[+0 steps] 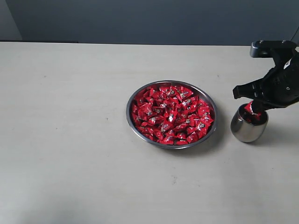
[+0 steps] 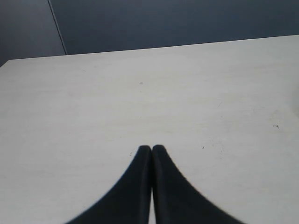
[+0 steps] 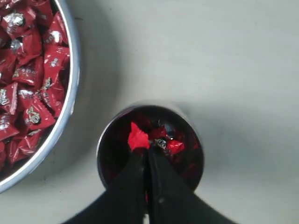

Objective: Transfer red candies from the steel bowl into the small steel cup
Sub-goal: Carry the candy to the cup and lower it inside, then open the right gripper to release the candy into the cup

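1. The jaws of the right gripper (image 3: 148,150) are pinching together on a red candy (image 3: 137,138), which is sticking out at the fingertips just over the mouth of the small steel cup (image 1: 248,127).
2. The jaws of the left gripper (image 2: 152,149) are pressing flat against each other with nothing between them. They are hanging over bare table (image 1: 70,140), and the exterior view is not showing this gripper.
3. The small steel cup is standing upright at the right of the table, just right of the steel bowl (image 1: 127,112), with a strip of bare tabletop lying between the two.
4. At least one more candy is lying inside the cup (its inner walls are also reflecting red, so a count is not possible).
5. The steel bowl is sitting near the middle of the table, and the red candies (image 1: 170,114) are filling it in a heaped layer from rim to rim.
6. In the exterior view the right gripper and its arm are covering part of the cup's far rim and mouth.
7. A dark grey-blue wall (image 1: 140,18) is running along the far edge of the pale table.
8. The wrappers are carrying small white-silver markings, but they are showing too small and blurred to read.
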